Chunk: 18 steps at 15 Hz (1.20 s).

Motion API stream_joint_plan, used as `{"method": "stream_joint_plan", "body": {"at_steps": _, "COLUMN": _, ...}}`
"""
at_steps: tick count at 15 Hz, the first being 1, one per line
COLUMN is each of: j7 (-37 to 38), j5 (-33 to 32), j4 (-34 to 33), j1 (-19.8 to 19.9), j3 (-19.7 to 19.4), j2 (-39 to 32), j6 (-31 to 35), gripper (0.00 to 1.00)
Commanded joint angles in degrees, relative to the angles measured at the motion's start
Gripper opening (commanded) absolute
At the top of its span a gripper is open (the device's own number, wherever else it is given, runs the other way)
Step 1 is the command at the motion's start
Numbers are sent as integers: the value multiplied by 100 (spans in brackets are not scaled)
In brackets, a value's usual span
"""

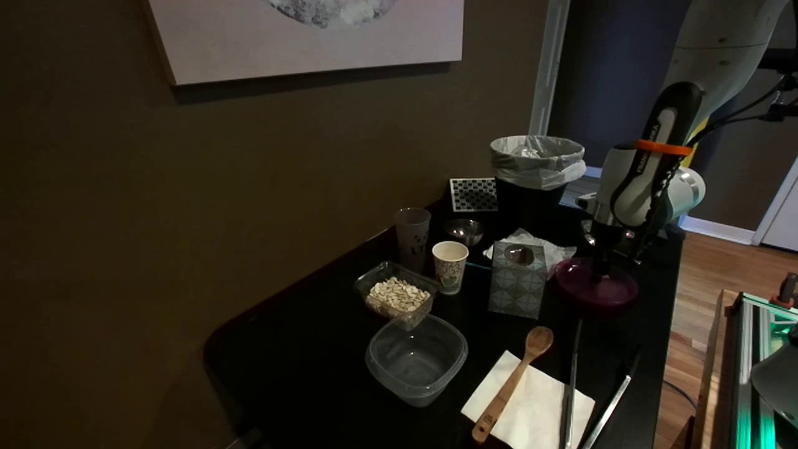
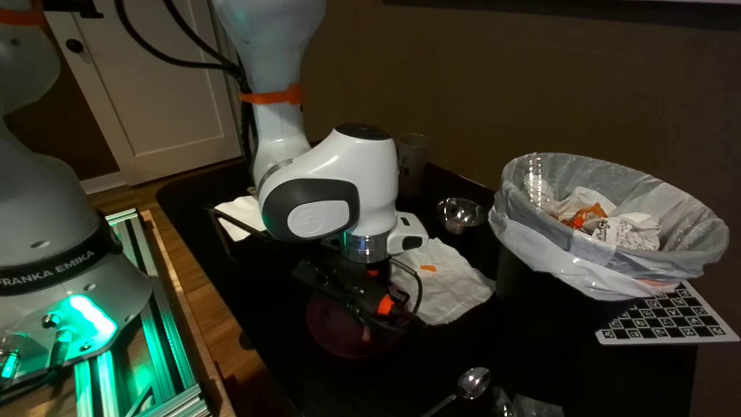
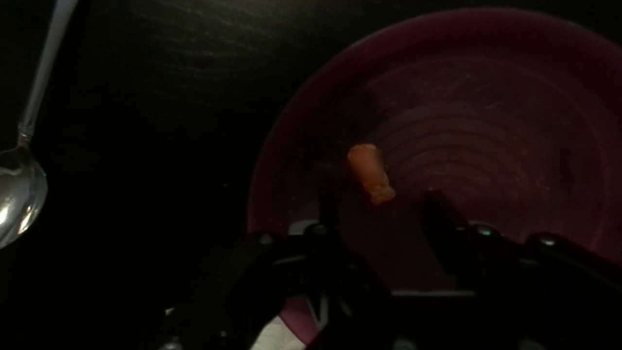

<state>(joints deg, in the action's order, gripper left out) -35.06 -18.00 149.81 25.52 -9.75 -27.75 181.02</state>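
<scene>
My gripper (image 3: pixel 381 211) is open over a purple plate (image 3: pixel 486 29), pointing down. A small orange piece (image 3: pixel 368 170) lies on the plate, just beyond and between the two fingertips in the wrist view. Nothing shows clasped between the fingers. The plate also shows in both exterior views (image 1: pixel 614 299) (image 2: pixel 327 330), on a black table with the gripper low over it. The orange piece shows below the gripper in an exterior view (image 2: pixel 366 334). The wrist view is dark, so I cannot tell whether a finger touches the plate.
A crumpled white napkin (image 2: pixel 457 284) with an orange bit lies beside the plate. Nearby stand a tissue box (image 1: pixel 517 284), a lined bin (image 2: pixel 538 278), a metal bowl (image 1: pixel 464 232) and a paper cup (image 1: pixel 450 268). A metal spoon (image 3: pixel 22 194) and a wooden spoon (image 1: pixel 511 386) lie around.
</scene>
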Motion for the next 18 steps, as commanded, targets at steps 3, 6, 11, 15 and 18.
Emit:
{"method": "stream_joint_plan", "body": {"at_steps": 3, "j7": -33, "j5": -125, "j4": -81, "j1": 176, "j3": 115, "j2": -106, "j6": 58, "gripper": 31}}
{"method": "stream_joint_plan", "body": {"at_steps": 6, "j7": -35, "j5": -118, "j4": -67, "j1": 241, "j3": 172, "j2": -76, "j6": 64, "gripper": 31}}
{"method": "stream_joint_plan", "body": {"at_steps": 11, "j7": -11, "j5": -99, "j4": -67, "j1": 283, "j3": 203, "j2": -36, "j6": 34, "gripper": 14}}
{"method": "stream_joint_plan", "body": {"at_steps": 15, "j7": 13, "j5": -84, "j4": -79, "j1": 281, "j3": 198, "j2": -11, "j6": 34, "gripper": 20}}
{"method": "stream_joint_plan", "body": {"at_steps": 18, "j7": 24, "j5": -83, "j4": -87, "j1": 256, "j3": 181, "j2": 9, "j6": 31, "gripper": 10}}
